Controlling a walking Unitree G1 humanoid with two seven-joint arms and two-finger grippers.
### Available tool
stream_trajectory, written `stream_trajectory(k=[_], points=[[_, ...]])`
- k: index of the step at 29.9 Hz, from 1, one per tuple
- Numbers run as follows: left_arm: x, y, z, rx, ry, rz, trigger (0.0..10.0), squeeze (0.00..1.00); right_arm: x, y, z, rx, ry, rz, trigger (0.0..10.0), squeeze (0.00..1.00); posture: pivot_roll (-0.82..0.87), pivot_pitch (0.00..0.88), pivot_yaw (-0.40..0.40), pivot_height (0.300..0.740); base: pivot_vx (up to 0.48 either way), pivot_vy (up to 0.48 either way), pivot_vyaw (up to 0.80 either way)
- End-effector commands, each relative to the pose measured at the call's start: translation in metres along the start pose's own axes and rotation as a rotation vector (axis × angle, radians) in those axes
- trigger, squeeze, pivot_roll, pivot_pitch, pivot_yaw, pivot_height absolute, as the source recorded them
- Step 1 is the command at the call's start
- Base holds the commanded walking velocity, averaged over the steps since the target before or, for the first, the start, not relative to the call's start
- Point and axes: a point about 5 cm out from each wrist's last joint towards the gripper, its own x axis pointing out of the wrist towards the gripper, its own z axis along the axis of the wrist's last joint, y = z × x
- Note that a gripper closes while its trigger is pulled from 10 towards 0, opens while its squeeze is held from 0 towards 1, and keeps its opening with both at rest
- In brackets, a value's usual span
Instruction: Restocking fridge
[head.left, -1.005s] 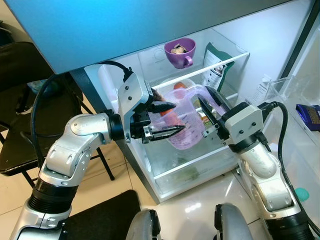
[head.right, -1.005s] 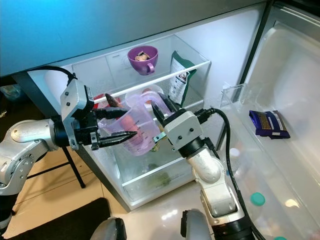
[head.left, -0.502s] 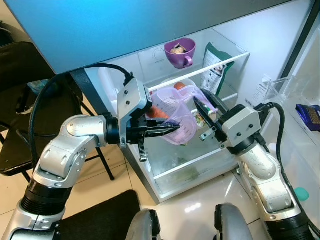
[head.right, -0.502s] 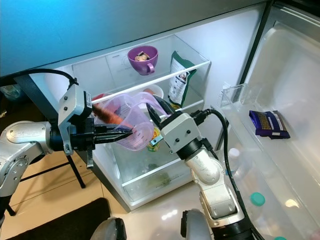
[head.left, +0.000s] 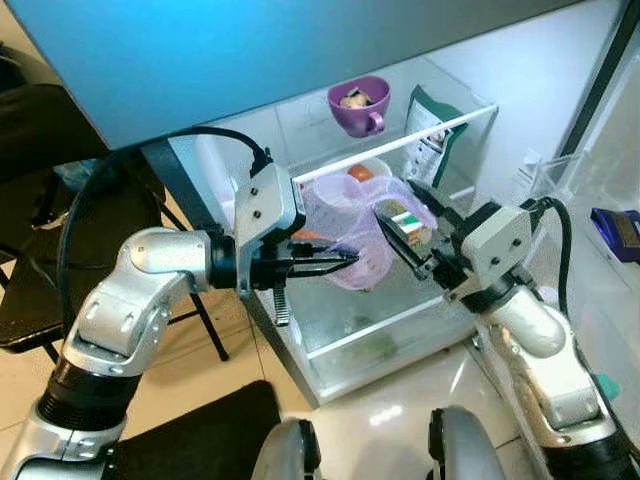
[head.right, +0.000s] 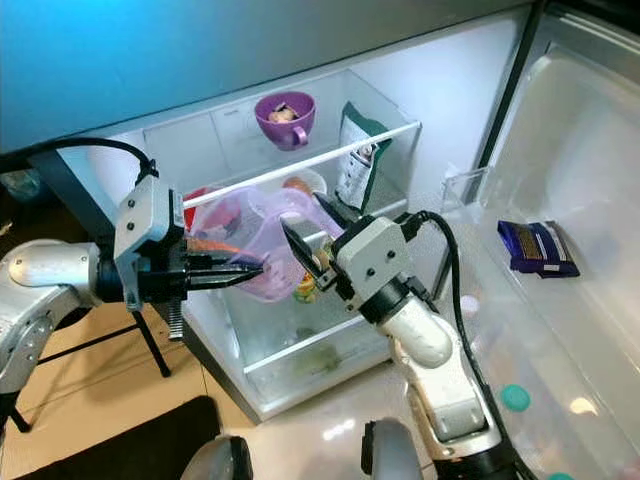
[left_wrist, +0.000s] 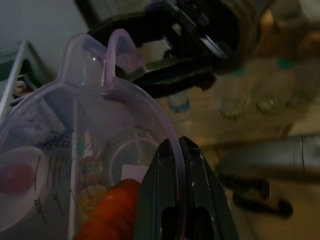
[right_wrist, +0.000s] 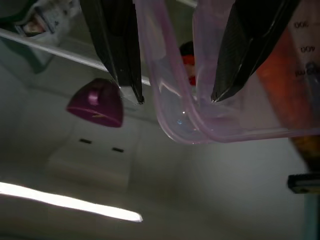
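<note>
A translucent purple measuring jug (head.left: 345, 215) with a carrot (left_wrist: 107, 210) inside hangs tilted in front of the open fridge's middle shelf (head.left: 390, 330). From the left, my left gripper (head.left: 340, 262) is shut on the jug's rim, seen close up in the left wrist view (left_wrist: 172, 145). My right gripper (head.left: 408, 215) faces it from the right. It is open, its fingers (right_wrist: 117, 50) standing on either side of the jug's handle (right_wrist: 175, 110) without pressing on it.
On the upper shelf stands a purple cup (head.left: 360, 103), and on the shelf below a green bag (head.left: 432, 125). A white bowl (head.left: 365, 168) and a can sit behind the jug. The open door (head.right: 560, 200) holds a dark blue packet (head.right: 538, 247). A black chair (head.left: 30, 200) stands at left.
My left gripper, open beside the jug a second ago, has shut on its rim. The jug has tilted a little more. The right gripper's fingers have spread apart at the handle.
</note>
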Motion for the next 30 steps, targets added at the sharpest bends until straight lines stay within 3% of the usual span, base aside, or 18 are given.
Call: stream_trajectory(k=[1, 8, 11, 15, 19, 22, 30], points=[[-0.001, -0.002, 0.008, 0.078, 0.015, -0.037, 0.0, 0.00, 0.000, 0.011, -0.002, 0.038, 0.014, 0.066, 10.0, 0.00, -0.06, 0.179, 0.114, 0.619, 0.000, 0.000, 0.00], [-0.008, -0.005, 0.006, 0.126, 0.077, -0.135, 0.0, 0.00, -0.004, 0.003, 0.007, 0.143, 0.032, 0.174, 10.0, 0.00, -0.06, 0.181, 0.116, 0.619, 0.000, 0.000, 0.00], [-0.009, -0.003, 0.009, 0.157, 0.088, -0.151, 0.0, 0.00, -0.004, 0.005, 0.021, 0.241, 0.011, 0.308, 10.0, 0.00, -0.06, 0.182, 0.115, 0.619, 0.000, 0.000, 0.00], [-0.010, -0.001, 0.012, 0.175, 0.087, -0.157, 0.0, 0.00, -0.007, 0.009, 0.027, 0.301, 0.013, 0.408, 10.0, 0.00, -0.06, 0.187, 0.113, 0.619, 0.000, 0.000, 0.00], [-0.011, 0.000, 0.013, 0.195, 0.094, -0.162, 0.0, 0.00, -0.009, 0.011, 0.029, 0.323, 0.030, 0.460, 10.0, 0.00, -0.06, 0.185, 0.112, 0.619, 0.000, 0.000, 0.00], [-0.013, 0.000, 0.014, 0.213, 0.101, -0.163, 0.0, 0.00, -0.018, 0.015, 0.018, 0.307, 0.103, 0.515, 10.0, 0.00, -0.06, 0.188, 0.105, 0.619, 0.000, 0.000, 0.00], [-0.013, -0.001, 0.014, 0.220, 0.101, -0.175, 0.0, 0.00, -0.023, 0.019, 0.011, 0.312, 0.158, 0.552, 10.0, 0.00, -0.06, 0.190, 0.100, 0.619, 0.000, 0.000, 0.00]])
